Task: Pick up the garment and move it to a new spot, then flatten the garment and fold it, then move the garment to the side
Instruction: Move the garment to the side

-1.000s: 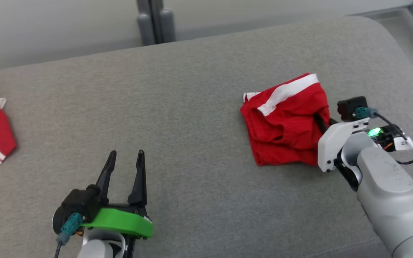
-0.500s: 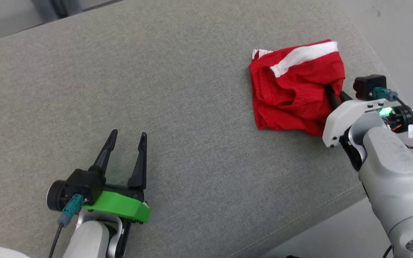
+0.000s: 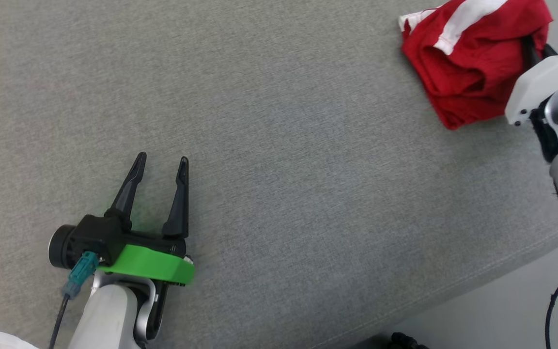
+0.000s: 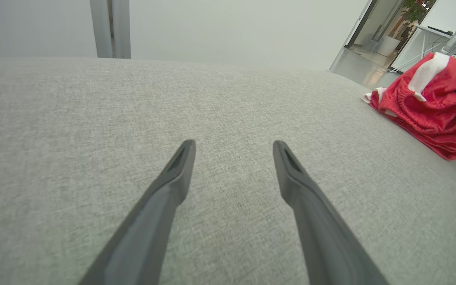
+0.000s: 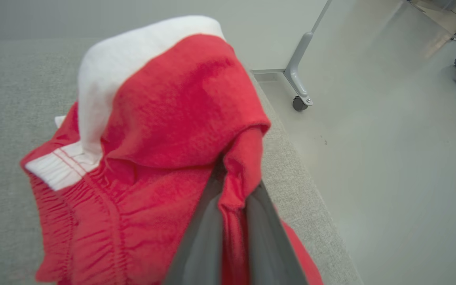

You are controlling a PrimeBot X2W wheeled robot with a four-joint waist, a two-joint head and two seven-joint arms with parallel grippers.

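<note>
Across the grey padded surface (image 3: pixel 279 145), head view: one red garment (image 3: pixel 468 72) with a white stripe is lying bunched at the far right corner, close to the edge. The right gripper (image 3: pixel 533 44) is biting into its right side, dark fingers sinking into the cloth. The left gripper (image 3: pixel 161 162) is hovering at the lower left, well apart from the garment, fingers spreading wide and carrying nothing. Left wrist view: both long fingers are pointing out over bare padding with a broad gap between them, and the garment is sitting far off to the upper right as a crumpled red heap. Right wrist view: the jaws are pressing almost together on a fold of red cloth that is rising between them. A white band (image 5: pixel 133 43) is draping over the top of the bundle, and a gathered elastic waistband (image 5: pixel 65 221) is showing at the lower left. Pale floor (image 5: pixel 390 178) and a castered leg (image 5: pixel 301 99) are lying beyond the edge. Handling, by judgement: the item is looking light, soft and limp, not fragile. From a single pinch it is likely to be sagging, trailing and shedding its folds. A thin fold may be slipping free, so the thicker waistband or a hem, taken through all layers, is looking like the surer hold.
</note>
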